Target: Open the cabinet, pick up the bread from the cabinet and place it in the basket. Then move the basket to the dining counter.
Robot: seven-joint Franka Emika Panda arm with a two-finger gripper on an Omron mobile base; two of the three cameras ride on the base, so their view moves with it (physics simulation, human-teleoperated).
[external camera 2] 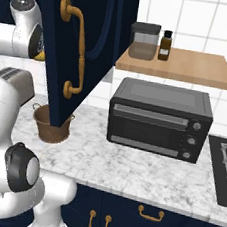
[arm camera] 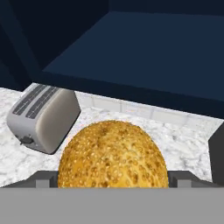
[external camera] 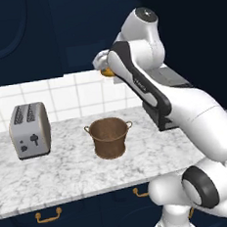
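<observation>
No writing is readable anywhere. The fingers point(arm camera: 113, 186) grip the bread point(arm camera: 113, 155) just below the open cabinet point(arm camera: 144, 52), above the marble surface point(external camera: 67, 169); the basket point(external camera: 109, 137) sits right of the toaster point(external camera: 30, 130), apart.

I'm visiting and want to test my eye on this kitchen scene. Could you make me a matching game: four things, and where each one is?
Things:
1. bread
2. basket
3. toaster
4. dark bottle

Places:
A. on the wooden shelf above the oven
B. on the marble worktop, left of the basket
C. held between the fingers, up in front of the open cabinet
D. on the marble worktop, below the bread

Pairs: 1-C, 2-D, 3-B, 4-A
</observation>
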